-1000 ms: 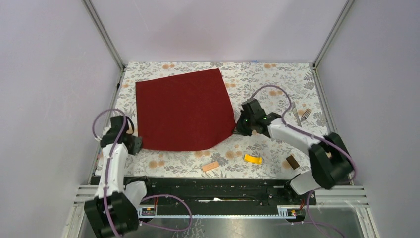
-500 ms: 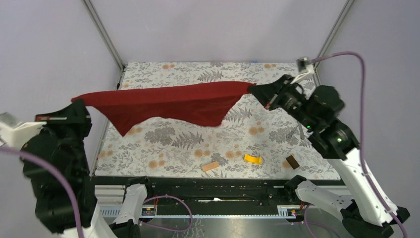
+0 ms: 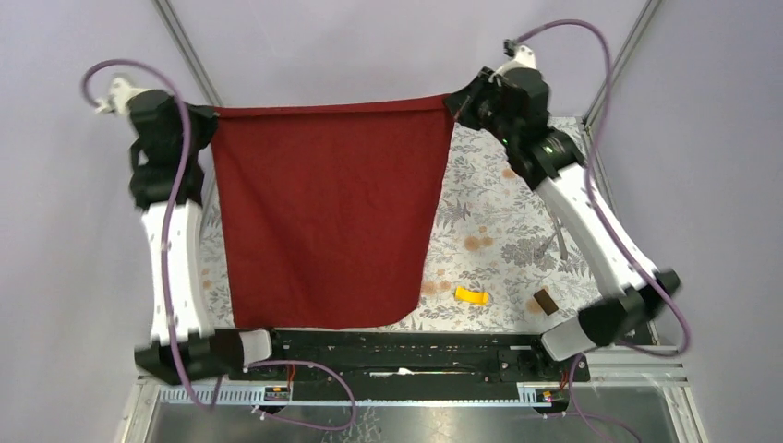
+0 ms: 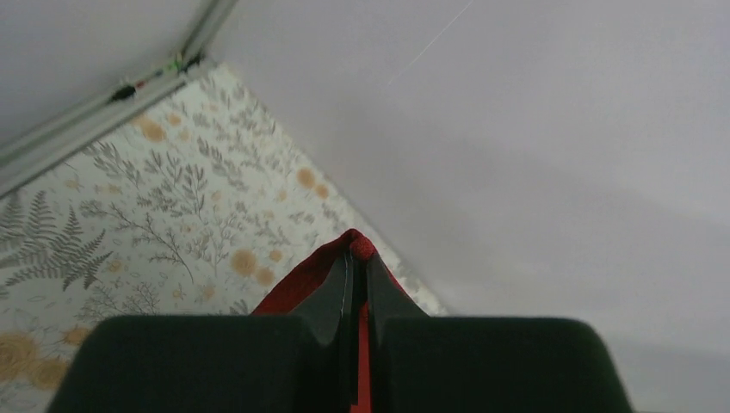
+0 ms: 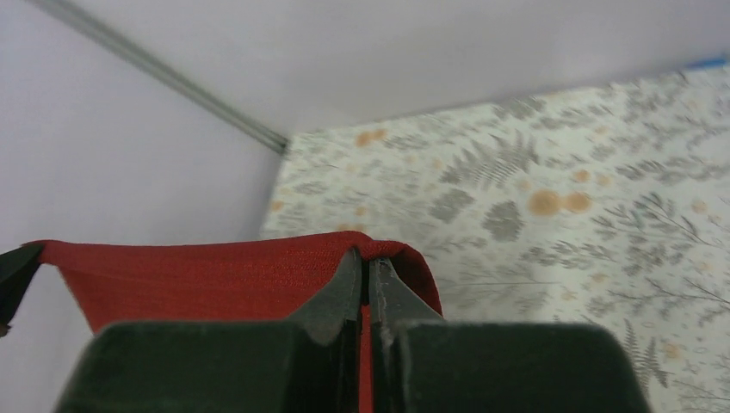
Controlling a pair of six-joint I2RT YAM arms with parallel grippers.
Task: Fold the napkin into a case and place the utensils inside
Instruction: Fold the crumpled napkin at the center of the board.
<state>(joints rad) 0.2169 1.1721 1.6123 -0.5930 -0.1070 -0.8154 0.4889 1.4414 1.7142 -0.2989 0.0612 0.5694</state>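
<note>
The dark red napkin [image 3: 328, 212] hangs like a curtain above the table, stretched taut along its top edge. My left gripper [image 3: 209, 114] is shut on its top left corner, and my right gripper [image 3: 453, 100] is shut on its top right corner. In the left wrist view the cloth [image 4: 297, 288] pokes out past the shut fingertips of the left gripper [image 4: 360, 256]. In the right wrist view the red hem [image 5: 198, 277] runs left from the right gripper [image 5: 368, 261]. Only slim silver bits of the utensils [image 3: 560, 242] show, beside my right arm at the table's right side.
A yellow block [image 3: 472, 296] and a brown block [image 3: 546, 302] lie near the front right of the floral table [image 3: 499, 198]. The hanging cloth hides the table's left and middle. Grey walls and metal frame posts close in the back and sides.
Both arms have risen and swung back with the napkin's corners. The cloth went from flat on the table to a sagging stretch to hanging straight down.
</note>
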